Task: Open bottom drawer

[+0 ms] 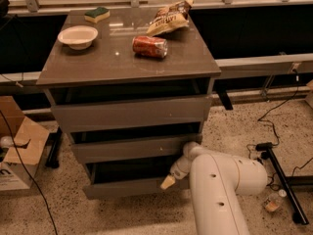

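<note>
The grey-brown cabinet (127,70) has three drawers. The bottom drawer (122,186) is the lowest one, with a plain flat front, and a dark gap shows above its front. My gripper (168,181) reaches in from the white arm (215,180) at the lower right. Its cream tip sits at the top edge of the bottom drawer's front, near the right end. The middle drawer (127,148) is just above it.
On the cabinet top lie a white bowl (78,36), a green sponge (97,14), a red can (149,46) on its side and a chip bag (168,17). A cardboard box (19,148) stands at the left. A black stand (279,170) and cables lie on the floor at the right.
</note>
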Controlling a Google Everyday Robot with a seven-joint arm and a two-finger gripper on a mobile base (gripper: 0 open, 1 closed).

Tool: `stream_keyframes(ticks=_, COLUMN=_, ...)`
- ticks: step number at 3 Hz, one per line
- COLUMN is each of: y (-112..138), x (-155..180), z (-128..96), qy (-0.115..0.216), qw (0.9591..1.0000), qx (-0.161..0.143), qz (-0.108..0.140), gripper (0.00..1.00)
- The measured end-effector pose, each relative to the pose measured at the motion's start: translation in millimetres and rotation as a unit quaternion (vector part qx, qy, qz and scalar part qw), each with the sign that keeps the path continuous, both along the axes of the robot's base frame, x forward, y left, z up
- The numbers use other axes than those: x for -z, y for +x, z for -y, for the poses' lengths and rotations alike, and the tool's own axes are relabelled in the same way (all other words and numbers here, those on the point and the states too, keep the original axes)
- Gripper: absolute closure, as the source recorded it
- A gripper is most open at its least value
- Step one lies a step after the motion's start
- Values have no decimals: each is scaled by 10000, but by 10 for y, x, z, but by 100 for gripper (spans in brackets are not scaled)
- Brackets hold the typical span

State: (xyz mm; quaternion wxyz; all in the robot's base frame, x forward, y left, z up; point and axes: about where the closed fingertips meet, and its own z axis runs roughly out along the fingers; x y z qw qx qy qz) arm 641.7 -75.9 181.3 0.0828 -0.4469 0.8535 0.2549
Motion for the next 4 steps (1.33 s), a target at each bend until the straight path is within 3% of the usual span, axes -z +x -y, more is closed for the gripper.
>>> stream_keyframes(ticks=1, y=-329, x=62, z=8, qy=-199, qw=9977, qx=-514, qz=-387, gripper=66)
stream_keyframes(ticks=2, y=-409, x=49, z=13, qy=-249, qw=9965, qx=-640, qz=-483, gripper=70)
stream_keyframes(ticks=3, y=-684, x=107, z=32, qy=-271, qw=9963, qx=-571, qz=-590, gripper=47)
stream_keyframes(ticks=4, y=-749, x=95, z=32, qy=-254, qw=9967, qx=-488, qz=-599, gripper=24)
